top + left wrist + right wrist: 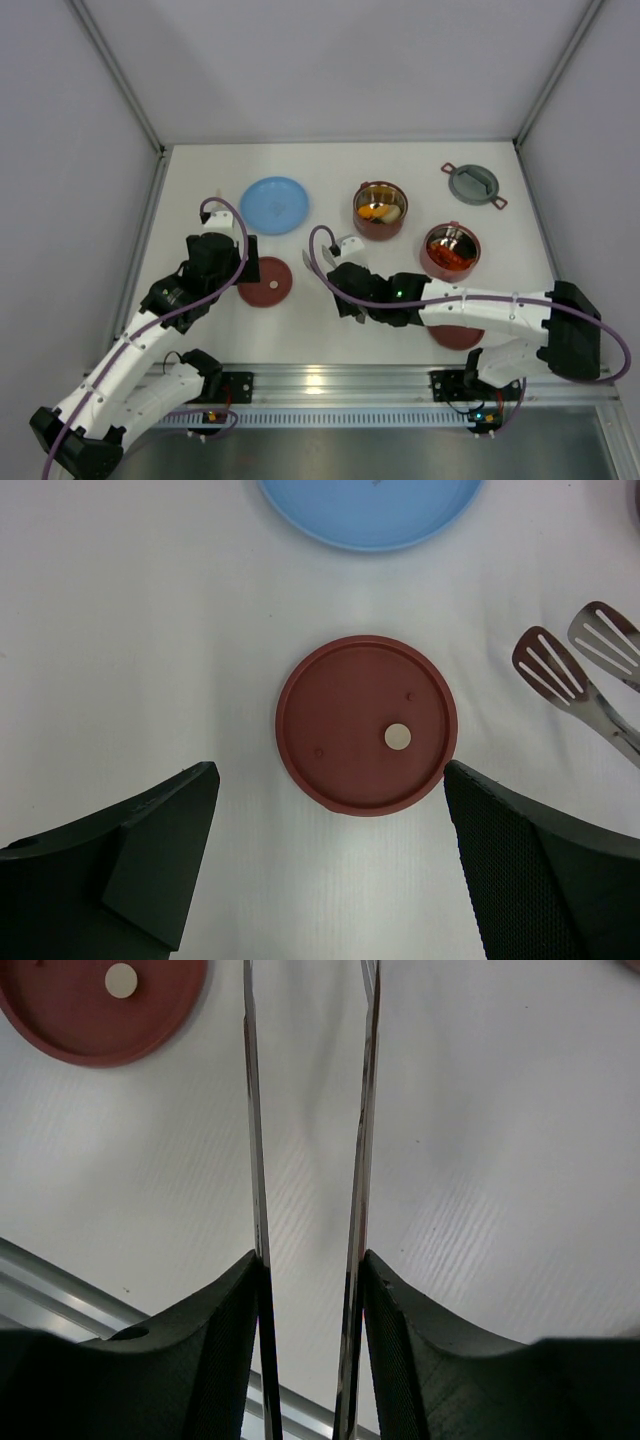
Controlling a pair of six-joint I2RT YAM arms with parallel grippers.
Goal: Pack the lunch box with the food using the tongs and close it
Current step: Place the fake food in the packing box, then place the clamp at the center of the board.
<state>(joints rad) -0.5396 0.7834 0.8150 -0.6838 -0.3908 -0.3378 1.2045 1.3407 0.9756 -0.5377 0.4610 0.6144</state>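
Two dark-red lunch box bowls stand at the back right: one [380,210] holds orange and cream food [378,212], the other [450,250] holds orange food. Behind them lies the grey two-eared cover [473,183]. A flat dark-red lid [366,723] [264,281] carrying a small cream disc [398,737] lies just ahead of my open left gripper [328,770] [246,270], its near edge level with the fingertips. My right gripper [310,1257] [340,273] is shut on the silver tongs [252,1110]. The slotted tips [560,665] of the tongs sit right of the lid and are empty.
A light-blue plate [274,205] [370,510] lies beyond the lid. A second dark-red lid [457,336] sits partly under my right arm. Grey walls enclose the table on three sides, and an aluminium rail [320,382] runs along the near edge.
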